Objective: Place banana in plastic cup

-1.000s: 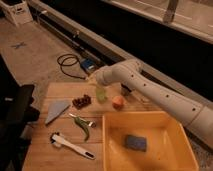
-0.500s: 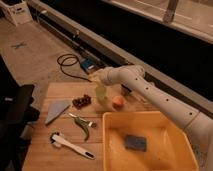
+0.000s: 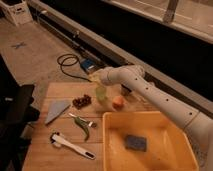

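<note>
— Banana: where is it?
— Pinched in my jaws, which are clamped shut on it. It hangs above the worktop, just over the plastic cup, toward the cup's eleven o'clock.
— And around the cup?
— The orange fruit sits just beside it at four o'clock; the dark grape cluster lies near at eight o'clock. Further down at seven o'clock lies the green pepper, then the white-handled utensil near the front edge.
— The tub?
— The yellow tub stands at five o'clock, a grey sponge inside it.
</note>
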### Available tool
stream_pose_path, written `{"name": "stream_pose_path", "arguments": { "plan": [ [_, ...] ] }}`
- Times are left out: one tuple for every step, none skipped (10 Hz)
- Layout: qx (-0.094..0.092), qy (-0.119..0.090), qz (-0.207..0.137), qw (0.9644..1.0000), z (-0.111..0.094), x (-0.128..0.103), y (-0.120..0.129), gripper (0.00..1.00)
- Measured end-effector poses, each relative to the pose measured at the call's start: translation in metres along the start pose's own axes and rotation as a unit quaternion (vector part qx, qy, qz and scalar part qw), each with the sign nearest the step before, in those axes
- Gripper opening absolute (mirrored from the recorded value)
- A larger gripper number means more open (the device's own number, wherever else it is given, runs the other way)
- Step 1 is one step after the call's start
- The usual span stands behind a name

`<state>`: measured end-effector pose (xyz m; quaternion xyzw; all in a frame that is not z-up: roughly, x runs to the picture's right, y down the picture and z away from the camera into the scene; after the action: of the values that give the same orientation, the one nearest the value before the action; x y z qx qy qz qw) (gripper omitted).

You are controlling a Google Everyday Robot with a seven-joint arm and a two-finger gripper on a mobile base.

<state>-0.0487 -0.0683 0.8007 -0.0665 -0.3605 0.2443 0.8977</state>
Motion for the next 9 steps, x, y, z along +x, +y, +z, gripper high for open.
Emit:
{"name": "stream_pose_path", "arguments": {
  "plan": [
    [0.002, -0.012, 0.006, 0.9999, 0.005, 0.003, 0.0, 0.0],
    [0.002, -0.024, 0.01, 0.9996, 0.012, 0.002, -0.001, 0.0],
    [0.0, -0.038, 0.017, 0.9991, 0.02, 0.001, 0.0, 0.0],
    [-0.001, -0.052, 0.026, 0.9983, 0.027, 0.002, -0.001, 0.0],
    [-0.001, -0.064, 0.035, 0.9973, 0.032, 0.004, -0.002, 0.0],
    [-0.004, -0.074, 0.043, 0.9963, 0.038, 0.005, -0.001, 0.0],
    [-0.007, -0.079, 0.05, 0.9956, 0.044, 0.006, 0.0, 0.0],
    [-0.01, -0.085, 0.063, 0.9944, 0.052, 0.011, 0.001, 0.0],
    [-0.011, -0.087, 0.07, 0.9937, 0.056, 0.015, 0.0, 0.0]
  ]
}}
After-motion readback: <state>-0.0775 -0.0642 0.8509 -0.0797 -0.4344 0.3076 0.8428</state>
